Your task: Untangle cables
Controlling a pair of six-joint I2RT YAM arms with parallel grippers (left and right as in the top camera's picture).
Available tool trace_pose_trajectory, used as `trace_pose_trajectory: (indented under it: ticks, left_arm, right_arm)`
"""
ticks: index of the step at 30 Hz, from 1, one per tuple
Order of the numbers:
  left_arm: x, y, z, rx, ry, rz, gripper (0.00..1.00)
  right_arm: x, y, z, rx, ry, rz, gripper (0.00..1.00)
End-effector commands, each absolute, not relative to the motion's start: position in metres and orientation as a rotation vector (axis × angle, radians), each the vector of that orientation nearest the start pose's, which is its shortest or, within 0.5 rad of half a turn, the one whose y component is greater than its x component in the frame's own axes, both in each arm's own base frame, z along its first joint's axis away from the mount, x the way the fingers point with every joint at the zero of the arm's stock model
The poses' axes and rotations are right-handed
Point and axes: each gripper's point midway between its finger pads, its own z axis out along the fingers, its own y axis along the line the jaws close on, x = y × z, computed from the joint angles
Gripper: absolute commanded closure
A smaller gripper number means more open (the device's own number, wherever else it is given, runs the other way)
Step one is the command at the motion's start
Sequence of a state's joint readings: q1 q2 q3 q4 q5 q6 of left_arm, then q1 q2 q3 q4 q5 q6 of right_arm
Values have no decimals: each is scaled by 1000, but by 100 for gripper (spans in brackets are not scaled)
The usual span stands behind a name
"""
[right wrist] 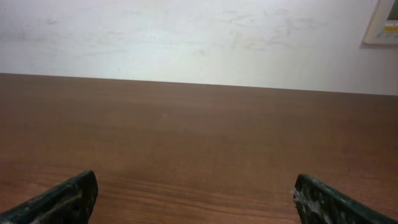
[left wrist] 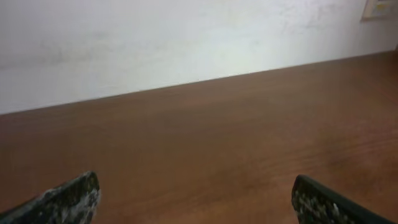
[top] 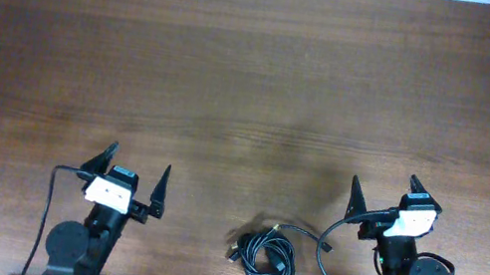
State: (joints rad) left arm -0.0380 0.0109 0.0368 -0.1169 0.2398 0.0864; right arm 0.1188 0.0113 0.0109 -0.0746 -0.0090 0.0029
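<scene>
On the table, the cables lie between the left tool and right tool

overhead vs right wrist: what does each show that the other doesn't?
Overhead only: the cables, a loose coil lying between the arm bases, and the left gripper, open and empty. Right wrist only: a sign, cut off at the top right. Both: the brown table, the white wall behind it and the right gripper, open with nothing between its fingers, apart from the cables.
</scene>
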Motion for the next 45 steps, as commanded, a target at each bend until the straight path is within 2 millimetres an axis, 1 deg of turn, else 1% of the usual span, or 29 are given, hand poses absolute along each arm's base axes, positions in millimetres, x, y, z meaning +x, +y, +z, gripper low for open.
trace_pose_trajectory:
  ticks: [1,5,7,9,12,13,16,18,20,21,22,24,26,27,29,31,33,35,36,37,38,41,42,44,45]
  left_arm:
    - [230,-52,181,285,1642,-183,1]
    - [223,-52,207,286,1650,-184,1]
    - [226,-51,225,300,1650,-163,1]
    - [231,-51,238,324,1670,-142,1]
    - [241,-55,245,355,1757,-167,1]
    - [245,-65,246,453,1792,-186,1]
    - [261,-79,249,536,1855,-269,1]
    - [272,-95,244,655,1913,-361,1]
    - [284,-103,233,715,2022,-436,1]
    - [294,-106,229,730,2105,-479,1]
    - [297,-109,229,765,2131,-489,1]
    - [303,-126,225,921,2170,-500,1]
    - [306,-145,211,1063,2208,-480,1]
    - [304,-155,198,1133,2229,-478,1]
    - [292,-180,173,1258,2264,-538,1]
    - [285,-196,158,1330,2280,-574,1]
    - [282,-215,144,1397,2271,-597,1]
    - [278,-223,133,1430,2284,-629,1]
    - [273,-236,133,1441,2252,-740,1]
    - [268,-244,132,1452,2238,-806,1]
    - [264,-245,126,1473,2258,-801,1]
    - [254,-243,100,1584,2344,-631,1]
    - [248,-246,91,1640,2352,-568,1]
    - [237,-255,82,1723,2339,-519,0]
    - [231,-259,79,1759,2333,-501,5]
  right_arm:
    - [244,31,155,-101,1648,101,1]
    - [244,31,155,-101,1648,101,0]
    - [244,31,155,-101,1648,101,0]
    - [244,31,155,-101,1648,101,0]
    - [244,31,155,-101,1648,101,1]
    - [244,31,155,-101,1648,101,0]
    - [244,31,155,-101,1648,101,0]
    - [244,31,155,-101,1648,101,0]
    - [244,31,155,-101,1648,101,0]
    - [244,31,155,-101,1648,101,0]
    - [244,31,155,-101,1648,101,1]
    - [244,31,155,-101,1648,101,1]
    - [244,31,155,-101,1648,101,0]
    - [244,31,155,-101,1648,101,1]
    - [244,31,155,-101,1648,101,0]
    - [244,31,155,-101,1648,101,1]
    - [244,31,155,-101,1648,101,1]
    - [244,31,155,-101,1648,101,1]
    - [244,31,155,-101,1648,101,1]
    - [244,31,155,-101,1648,101,1]
    - [244,31,155,-101,1648,101,0]
    - [244,31,155,-101,1648,101,1]
    - [244,31,155,-101,1648,101,1]
    - [244,31,155,-101,1648,101,0]
    - [244,31,155,-101,1648,101,0]
